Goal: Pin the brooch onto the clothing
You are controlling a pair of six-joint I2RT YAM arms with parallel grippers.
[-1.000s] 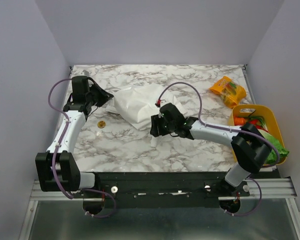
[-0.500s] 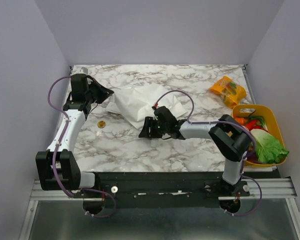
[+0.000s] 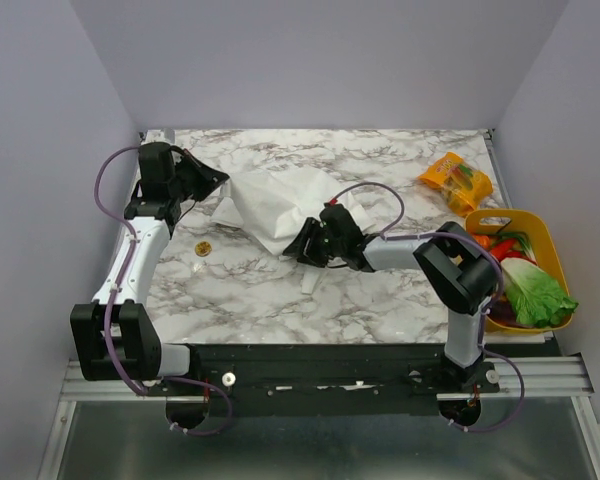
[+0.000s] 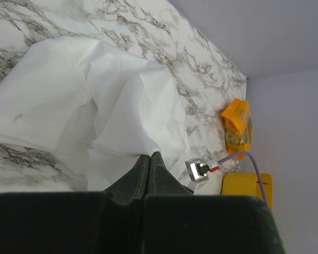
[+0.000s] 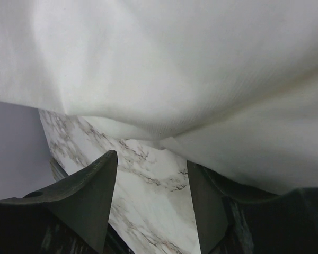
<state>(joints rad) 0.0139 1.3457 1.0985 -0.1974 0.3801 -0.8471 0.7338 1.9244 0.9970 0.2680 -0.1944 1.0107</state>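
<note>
Finding: a robotics test cell, laboratory type. Grounds: two robot arms [image 3: 130, 262] stand bolted to a black base plate [image 3: 320, 360] on an aluminium rail [image 3: 540, 378] at the near edge of a marble-patterned table [image 3: 380, 160], with purple cables [image 3: 102, 180] looped along them. Plain pale walls [image 3: 320, 60] box the table in on three sides. Loose items sit at its right side — a yellow basket [image 3: 555, 245] of vegetables [image 3: 535, 290] and an orange snack packet [image 3: 456, 180].

Ahead of the right gripper [image 3: 298, 248], the bunched T-shirt [image 3: 278, 203] blocks passage. To its left, bare bench [image 3: 250, 285] lies open as far as the brooch [image 3: 203, 247].
</note>
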